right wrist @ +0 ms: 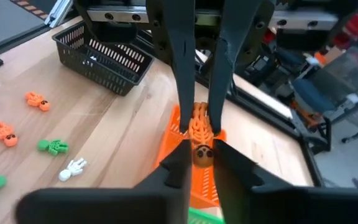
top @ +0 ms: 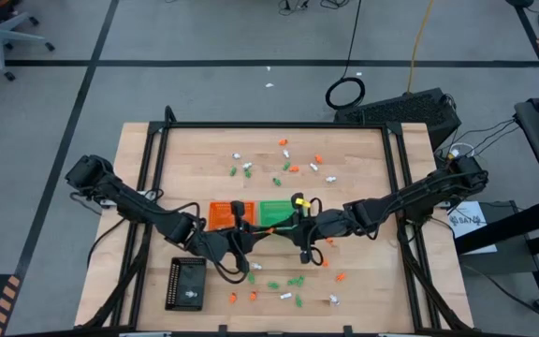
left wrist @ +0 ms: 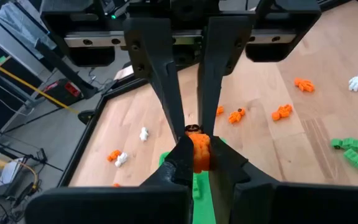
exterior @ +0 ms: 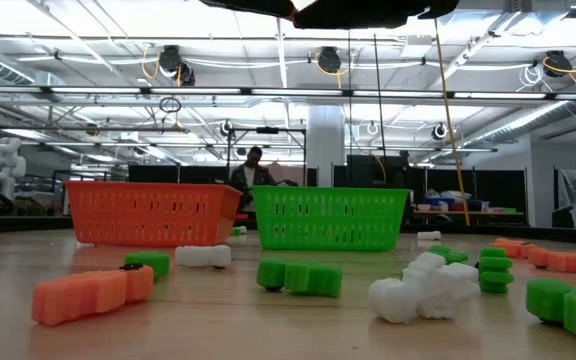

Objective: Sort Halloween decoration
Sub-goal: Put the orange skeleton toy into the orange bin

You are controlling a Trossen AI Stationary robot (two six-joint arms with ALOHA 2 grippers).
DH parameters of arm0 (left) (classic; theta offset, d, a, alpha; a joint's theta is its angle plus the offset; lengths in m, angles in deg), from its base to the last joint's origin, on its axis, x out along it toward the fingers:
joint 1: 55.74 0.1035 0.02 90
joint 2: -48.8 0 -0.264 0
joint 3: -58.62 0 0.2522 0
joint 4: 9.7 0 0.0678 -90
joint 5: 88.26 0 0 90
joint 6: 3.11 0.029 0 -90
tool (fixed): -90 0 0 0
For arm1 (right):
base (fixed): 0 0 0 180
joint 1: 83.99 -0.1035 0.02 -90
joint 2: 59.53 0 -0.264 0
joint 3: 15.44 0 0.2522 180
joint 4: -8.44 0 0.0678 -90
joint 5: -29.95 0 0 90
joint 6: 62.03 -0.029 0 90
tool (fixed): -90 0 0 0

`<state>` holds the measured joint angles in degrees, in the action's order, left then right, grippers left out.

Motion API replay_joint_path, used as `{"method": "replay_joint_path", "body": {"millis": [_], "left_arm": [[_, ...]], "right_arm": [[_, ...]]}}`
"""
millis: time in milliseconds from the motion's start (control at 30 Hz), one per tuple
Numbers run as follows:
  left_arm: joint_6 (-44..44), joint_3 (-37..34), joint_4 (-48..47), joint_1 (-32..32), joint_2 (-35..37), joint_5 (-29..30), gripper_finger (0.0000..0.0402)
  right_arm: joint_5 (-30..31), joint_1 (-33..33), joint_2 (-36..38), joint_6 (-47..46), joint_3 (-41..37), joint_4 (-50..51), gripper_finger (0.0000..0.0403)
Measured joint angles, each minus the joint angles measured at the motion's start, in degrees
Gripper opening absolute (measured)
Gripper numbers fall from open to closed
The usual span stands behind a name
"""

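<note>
left tool (left wrist: 196,155) pinches an orange trinket (left wrist: 199,149) near the green basket (top: 274,214). right tool (right wrist: 197,146) opens to release the same orange trinket (right wrist: 201,132). remaining orange, green and white trinkets (top: 285,298) lie scattered on the bench (top: 363,285) around the green basket.

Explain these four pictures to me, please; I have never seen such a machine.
It is a robot with two dark arms at a wooden table. One camera looks down from above, one sits level with the tabletop, and one rides on each wrist. Small orange, green and white trinkets lie scattered around an orange tray, a green tray and a black tray. The left gripper is shut on an orange trinket; the right gripper meets it there.
</note>
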<state>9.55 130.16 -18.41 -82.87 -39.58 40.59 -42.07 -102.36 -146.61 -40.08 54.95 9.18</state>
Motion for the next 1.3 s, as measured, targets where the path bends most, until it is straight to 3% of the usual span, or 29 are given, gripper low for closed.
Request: {"method": "replay_joint_path", "body": {"millis": [200, 367, 500, 900, 1167, 1300], "left_arm": [[1.71, 0.00, -1.57, -0.28, -0.01, -1.07, 0.0016], [9.54, 0.00, -1.57, -1.87, 0.16, -1.11, 0.0016], [14.85, 0.00, -1.57, -3.02, 0.16, -1.18, 0.0016], [13.07, 0.00, -6.91, -3.84, 4.13, -3.56, 0.0015], [7.04, 0.00, -11.71, -4.02, 4.19, -4.21, 0.0015], [0.10, 0.02, -21.03, -3.47, 7.26, -7.99, 0.0015]], "right_arm": [[5.31, -0.15, 0.77, -4.21, 0.00, 6.39, 0.0148], [5.93, -0.66, 1.46, -8.24, 0.00, 12.02, 0.0189], [5.82, -1.54, 1.49, -12.41, 0.00, 16.18, 0.0192], [5.84, -2.80, 1.51, -16.36, 0.00, 17.75, 0.0179], [5.86, -2.80, 1.51, -16.80, 0.00, 17.58, 0.0179], [5.82, -2.86, 1.51, -17.42, 0.00, 17.60, 0.0178]]}}
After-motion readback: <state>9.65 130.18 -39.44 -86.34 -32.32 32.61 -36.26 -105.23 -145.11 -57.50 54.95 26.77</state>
